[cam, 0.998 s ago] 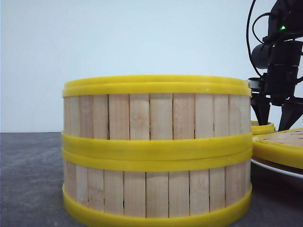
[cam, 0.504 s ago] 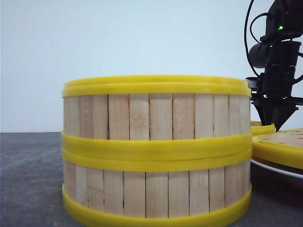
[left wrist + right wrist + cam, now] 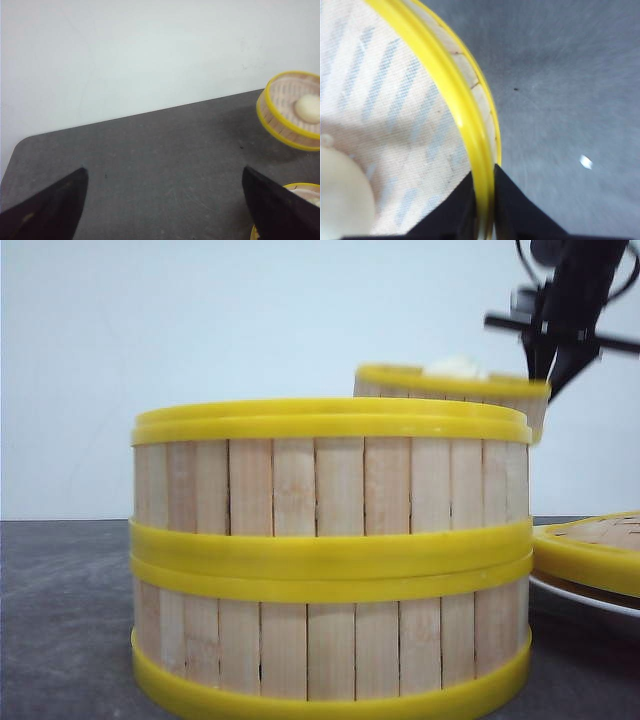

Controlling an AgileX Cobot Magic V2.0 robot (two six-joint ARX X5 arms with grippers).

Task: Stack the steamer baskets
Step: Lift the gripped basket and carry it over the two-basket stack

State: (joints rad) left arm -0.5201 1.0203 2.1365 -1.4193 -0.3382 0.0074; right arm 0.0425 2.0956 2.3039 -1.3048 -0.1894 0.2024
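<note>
Bamboo is filling most of the front view: two round steamer baskets with pale vertical slats and thick yellow plastic rims are sitting one on the other as a stacked pair [image 3: 330, 555] on the dark grey counter [image 3: 65, 620], close to its near edge. Behind and above that stack, a third slatted, yellow-rimmed steamer basket [image 3: 450, 390] is hanging in the air toward the right, well off the counter, with a round white bun [image 3: 455, 367] lying inside it. The right end effector [image 3: 484, 200] is gripping this lifted basket, its two black fingers [image 3: 512, 207] pinching the yellow rim, one inside the wall and one outside. In the right wrist view the basket's pale cloth liner with faint blue stripes [image 3: 395, 100] is showing beside the bun. At the counter's right edge, a flatter yellow-rimmed slatted lid [image 3: 590, 545] is resting on a white plate [image 3: 580, 597]. The left end effector [image 3: 165, 210] is hovering over bare counter near a rounded far corner by the white wall [image 3: 150, 50], its dark fingers spread wide apart and holding nothing.
</note>
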